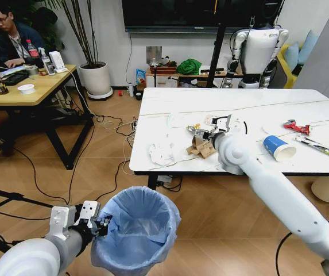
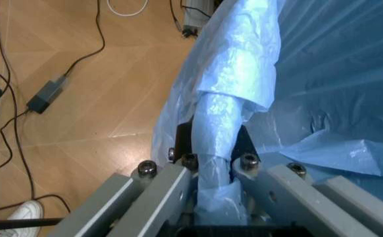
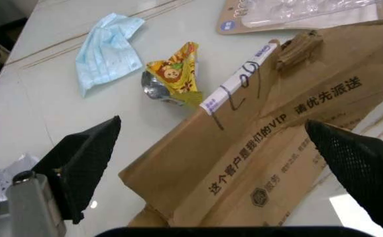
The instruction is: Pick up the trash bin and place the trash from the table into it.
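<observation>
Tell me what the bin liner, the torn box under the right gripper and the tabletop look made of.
Bin liner: thin light-blue plastic film, crinkled and shiny. Torn box: matte brown cardboard, printed, with ragged edges. Tabletop: glossy white with grey veins, marble-look; real stone or laminate is unclear.

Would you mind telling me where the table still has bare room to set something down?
The table is bare across its far strip and far right corner. It is crowded mid-front: crumpled tissues, the cardboard box under the right gripper, then the paper cup, red wrapper and long packet.
</observation>
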